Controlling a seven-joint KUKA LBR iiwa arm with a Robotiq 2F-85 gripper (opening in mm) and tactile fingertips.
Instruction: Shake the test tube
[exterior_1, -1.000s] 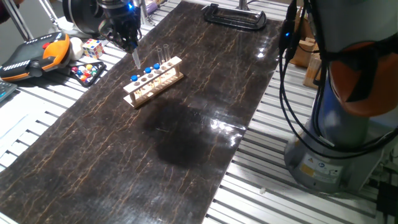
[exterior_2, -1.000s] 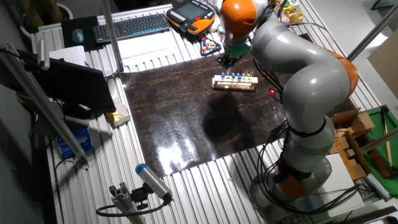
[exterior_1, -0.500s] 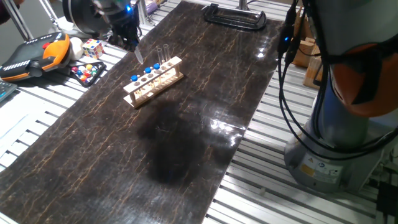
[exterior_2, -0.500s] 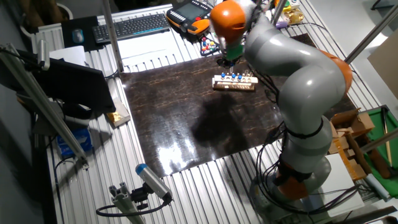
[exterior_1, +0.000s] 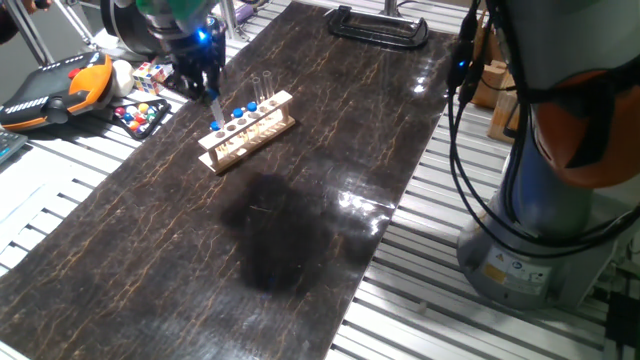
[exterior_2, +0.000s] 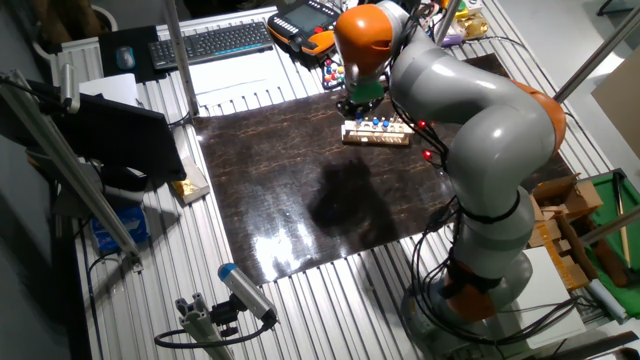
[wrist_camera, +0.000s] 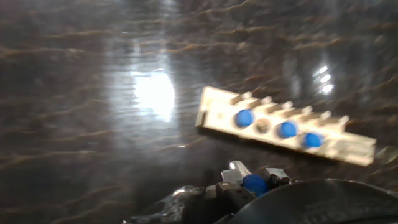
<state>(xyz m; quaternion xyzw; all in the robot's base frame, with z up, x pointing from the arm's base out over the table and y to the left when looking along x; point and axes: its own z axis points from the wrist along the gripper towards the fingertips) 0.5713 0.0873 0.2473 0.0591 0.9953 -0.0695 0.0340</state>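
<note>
The gripper (exterior_1: 213, 97) grips the tube (exterior_1: 216, 112) by its top, just above the left end of the wooden rack (exterior_1: 248, 130). Its blue cap (wrist_camera: 254, 183) sits between the fingers.

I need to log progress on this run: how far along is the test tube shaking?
Done: one blue-capped test tube is out of the wooden rack, which shows an empty hole between capped tubes in the hand view. In hand: the hand grips that tube above the rack's near end. Left: finishing the shake, if any remains, and putting the tube back in the free hole. A single moment cannot show how much shaking is done.
</note>
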